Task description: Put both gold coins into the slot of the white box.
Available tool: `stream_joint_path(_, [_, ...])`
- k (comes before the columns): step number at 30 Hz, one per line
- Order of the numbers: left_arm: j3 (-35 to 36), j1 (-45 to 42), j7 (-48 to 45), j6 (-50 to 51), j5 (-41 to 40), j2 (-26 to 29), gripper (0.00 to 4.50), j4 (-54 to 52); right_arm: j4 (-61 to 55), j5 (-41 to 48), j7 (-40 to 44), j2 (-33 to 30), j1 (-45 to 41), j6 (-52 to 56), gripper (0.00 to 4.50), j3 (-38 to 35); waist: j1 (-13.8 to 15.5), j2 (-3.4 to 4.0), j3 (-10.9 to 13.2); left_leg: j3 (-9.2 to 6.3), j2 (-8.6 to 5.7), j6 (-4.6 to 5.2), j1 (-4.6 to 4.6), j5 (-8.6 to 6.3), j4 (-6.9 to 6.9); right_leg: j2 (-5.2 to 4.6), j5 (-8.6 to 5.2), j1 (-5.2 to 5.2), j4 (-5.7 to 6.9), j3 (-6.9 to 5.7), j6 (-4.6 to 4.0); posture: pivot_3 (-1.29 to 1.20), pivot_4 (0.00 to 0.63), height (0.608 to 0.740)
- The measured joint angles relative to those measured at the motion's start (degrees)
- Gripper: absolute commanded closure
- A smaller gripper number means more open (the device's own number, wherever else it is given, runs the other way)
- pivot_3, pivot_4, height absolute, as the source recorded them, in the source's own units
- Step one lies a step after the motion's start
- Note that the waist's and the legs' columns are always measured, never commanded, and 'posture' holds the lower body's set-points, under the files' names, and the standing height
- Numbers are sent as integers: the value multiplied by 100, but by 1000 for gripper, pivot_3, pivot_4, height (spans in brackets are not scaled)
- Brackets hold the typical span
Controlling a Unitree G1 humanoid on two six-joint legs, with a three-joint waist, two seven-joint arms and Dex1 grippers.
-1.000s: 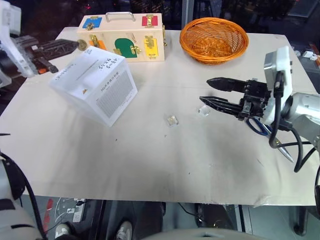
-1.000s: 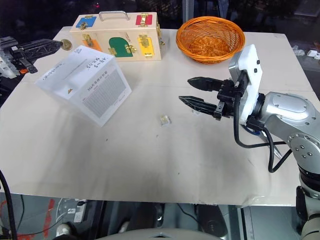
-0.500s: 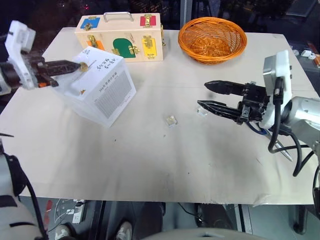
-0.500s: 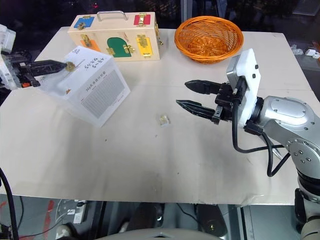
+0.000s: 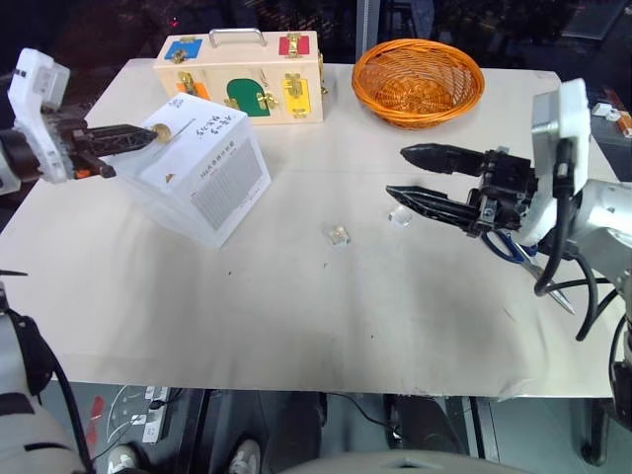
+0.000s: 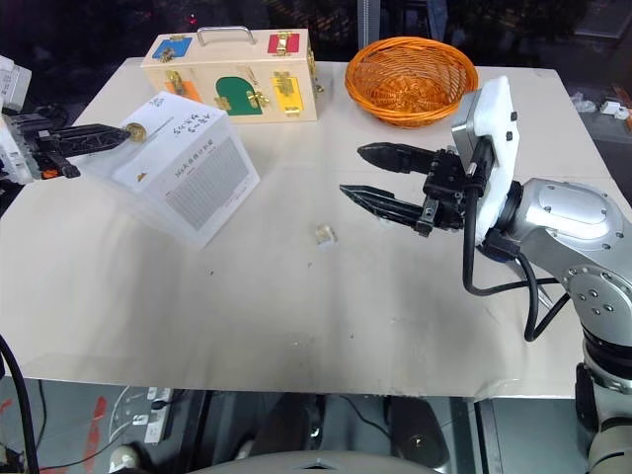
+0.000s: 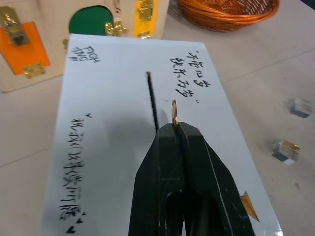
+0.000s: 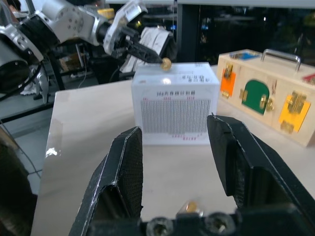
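The white box (image 5: pixel 197 168) stands tilted on the table's left side, its top face carrying black writing and the slot (image 7: pixel 152 101), a thin dark slit. My left gripper (image 7: pixel 174 127) is shut on a gold coin (image 7: pixel 173 112), held edge-on just above that face, right beside the slot and not in it. From the head, the gold coin (image 5: pixel 161 129) shows at the box's far left top edge. My right gripper (image 5: pixel 400 172) hangs open and empty over the table's right half, pointing towards the box.
A pale wooden case (image 5: pixel 242 84) with coloured latched doors and an orange basket (image 5: pixel 418 79) stand along the far edge. Two small clear blocks (image 5: pixel 339 234) (image 5: pixel 399 216) lie mid-table, the second one just under my right gripper.
My left gripper has carried the coin from beyond the box's far left corner down over its top face, then kept still. My right gripper has stayed open and roughly in place.
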Motion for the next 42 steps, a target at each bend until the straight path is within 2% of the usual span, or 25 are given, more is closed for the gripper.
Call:
stream_joint_path(23, [0,69,188,6,237,-157,4500,-42,169,-199,332,115,-259,-192,2201,1,-2,0,0,1,0,-16,-1,9,1,0,0,0,1,1,0,0,150,726])
stream_joint_path(26, [6,70,291,-21,256,-218,3723,-100,177,-194,335,114,-259,-189,2129,1,-1,-1,-1,0,0,-17,-1,10,2,0,0,0,2,1,0,0,150,726])
stream_joint_path(29, [185,69,450,-148,244,-325,2379,-113,177,-172,320,114,-257,-144,2129,0,-2,-1,-1,0,0,-17,-1,10,3,-1,0,0,2,2,-1,0,150,726])
stream_joint_path(30, [465,-6,478,-197,102,-434,1819,-166,177,-128,240,107,-202,-40,2129,0,-3,-3,-2,0,0,-17,-1,10,3,-1,0,0,2,2,-1,0,150,726])
stream_joint_path(31, [477,-21,479,-200,93,-434,1649,-179,177,-124,235,107,-197,-23,2129,1,-2,-8,-5,-2,0,-18,-2,10,4,0,0,0,2,0,-1,0,150,726])
stream_joint_path(34, [873,-61,268,314,-522,-435,1649,-745,177,-221,-179,167,-135,344,2129,204,-18,-19,-12,0,1,-18,-2,10,5,-1,0,0,2,3,-1,0,150,726])
stream_joint_path(37, [1302,252,5,1512,-1662,-384,1649,-2200,233,-656,-670,526,90,649,2129,932,-76,-17,-11,2,1,-19,-2,11,5,-3,0,0,6,9,0,0,150,726])
stream_joint_path(41, [1747,1488,303,2113,-2492,-662,1649,-4047,605,-1583,-1136,1006,181,788,2129,1921,-156,-16,-14,-2,5,-19,15,11,9,-1,0,-1,28,25,-1,0,150,726])
stream_joint_path(42, [1745,1553,326,2139,-2533,-694,1649,-4135,637,-1634,-1157,1031,194,793,2129,1979,-152,-16,-14,-1,5,-19,15,11,12,1,0,-2,33,24,-1,0,150,726])
